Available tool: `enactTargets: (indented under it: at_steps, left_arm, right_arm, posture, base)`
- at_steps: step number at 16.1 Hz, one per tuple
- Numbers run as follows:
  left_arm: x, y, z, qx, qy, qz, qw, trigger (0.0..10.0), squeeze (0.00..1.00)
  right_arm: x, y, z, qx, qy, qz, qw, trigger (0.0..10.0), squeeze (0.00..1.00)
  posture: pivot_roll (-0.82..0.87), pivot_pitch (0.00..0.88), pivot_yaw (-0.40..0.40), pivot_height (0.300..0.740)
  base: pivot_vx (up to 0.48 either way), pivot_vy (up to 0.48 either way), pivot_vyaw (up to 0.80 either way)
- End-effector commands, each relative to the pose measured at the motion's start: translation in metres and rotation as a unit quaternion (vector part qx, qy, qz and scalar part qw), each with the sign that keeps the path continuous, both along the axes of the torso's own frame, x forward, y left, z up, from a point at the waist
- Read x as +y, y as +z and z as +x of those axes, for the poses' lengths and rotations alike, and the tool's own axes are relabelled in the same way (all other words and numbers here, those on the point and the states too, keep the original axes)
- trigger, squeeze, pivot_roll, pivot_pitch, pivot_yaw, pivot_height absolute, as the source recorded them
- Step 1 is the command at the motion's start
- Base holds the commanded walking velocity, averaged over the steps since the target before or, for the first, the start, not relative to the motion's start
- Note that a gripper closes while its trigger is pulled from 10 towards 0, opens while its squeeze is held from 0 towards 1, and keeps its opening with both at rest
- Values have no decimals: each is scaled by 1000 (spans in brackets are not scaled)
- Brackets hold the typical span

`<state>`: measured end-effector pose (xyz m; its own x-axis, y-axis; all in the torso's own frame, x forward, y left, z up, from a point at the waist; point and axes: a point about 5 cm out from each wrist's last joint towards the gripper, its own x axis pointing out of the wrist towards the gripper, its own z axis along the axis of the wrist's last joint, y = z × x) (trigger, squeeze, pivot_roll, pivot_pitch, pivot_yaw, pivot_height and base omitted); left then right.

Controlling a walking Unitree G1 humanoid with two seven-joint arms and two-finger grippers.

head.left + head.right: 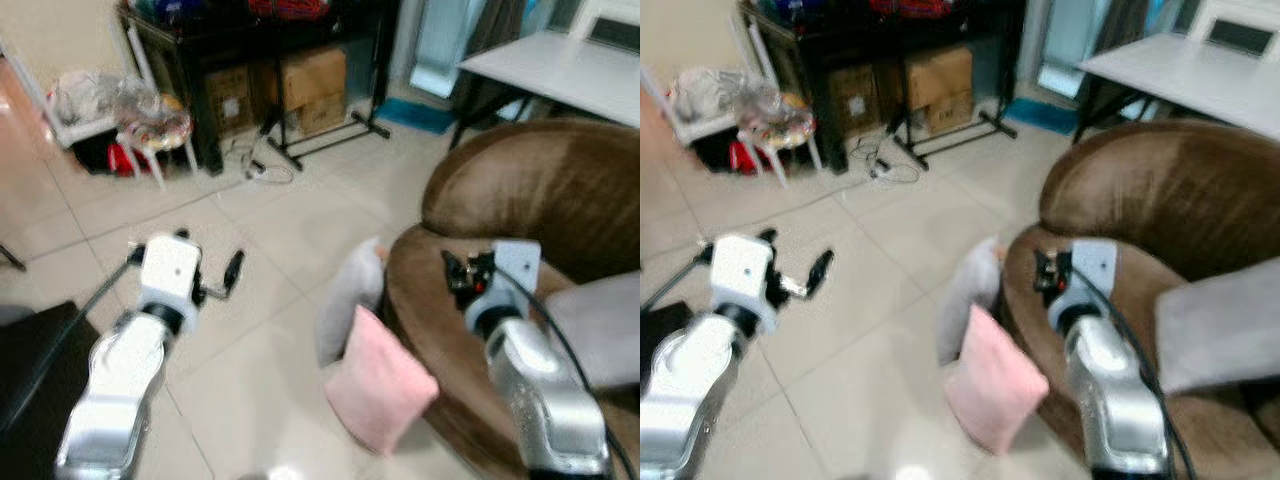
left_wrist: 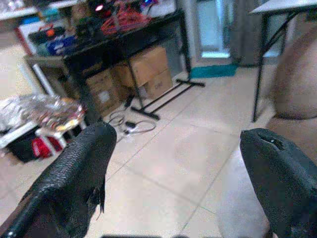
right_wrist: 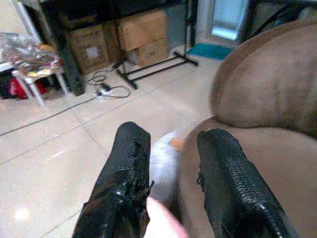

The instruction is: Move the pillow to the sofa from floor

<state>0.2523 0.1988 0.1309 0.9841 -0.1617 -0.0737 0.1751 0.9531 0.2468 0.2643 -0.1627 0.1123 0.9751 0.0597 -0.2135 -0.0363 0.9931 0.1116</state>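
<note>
A pink pillow (image 1: 378, 385) stands on the tiled floor, leaning against the front of the brown sofa (image 1: 540, 190). Just behind it a grey pillow (image 1: 350, 295) also leans on the sofa. My right gripper (image 1: 462, 270) hovers over the sofa's seat edge, above the pillows, open with nothing between its fingers. In the right wrist view the grey pillow (image 3: 166, 158) and a corner of the pink pillow (image 3: 161, 220) lie below the fingers (image 3: 131, 163). My left gripper (image 1: 207, 262) is held over bare floor left of the pillows, wide open and empty.
A grey cushion (image 1: 600, 325) lies on the sofa seat. A black shelf (image 1: 260, 60) with cardboard boxes (image 1: 310, 85), a rack base and cables (image 1: 255, 168) stand at the back. A white stool (image 1: 150, 135) with bags is back left; a white table (image 1: 560, 70) back right.
</note>
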Motion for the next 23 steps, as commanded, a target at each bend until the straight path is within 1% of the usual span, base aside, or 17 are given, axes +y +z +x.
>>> enactTargets:
  at_steps: [1,7,11,15,17,20,23]
  left_arm:
    - [-5,1,1,-3,-7,0,1000,10000,0]
    - [-3,2,5,-5,-9,6,1000,10000,0]
    - [-6,1,7,-6,-14,5,1000,10000,0]
    - [-7,2,7,-12,-15,10,1000,10000,0]
    - [-8,2,7,-16,-16,8,1000,10000,0]
    - [-6,1,6,-19,-15,26,999,10000,0]
    - [-7,1,6,-26,-16,24,999,10000,0]
  right_arm:
    - [-6,3,-1,-5,-8,-8,1000,10000,0]
    - [-7,4,0,-12,-13,-17,1000,10000,0]
    - [-9,4,-1,-13,-11,-21,1000,10000,0]
    - [-9,0,-2,-4,-11,-17,1000,10000,0]
    - [-11,-2,-3,-3,-16,-11,1000,10000,0]
    - [-14,-9,-6,2,-28,-15,999,10000,0]
    - [-14,-9,-7,1,-30,-15,999,10000,0]
  posture:
    - [-30,0,-11,740]
    - [-34,0,-8,740]
    - [-45,0,-2,740]
    - [-41,0,-5,740]
    - [-39,0,-5,730]
    - [-38,0,-6,700]
    - [-36,0,-8,670]
  base:
    - [300,0,0]
    - [303,0,0]
    - [294,0,0]
    - [203,0,0]
    - [0,0,0]
    - [0,0,0]
    - [0,0,0]
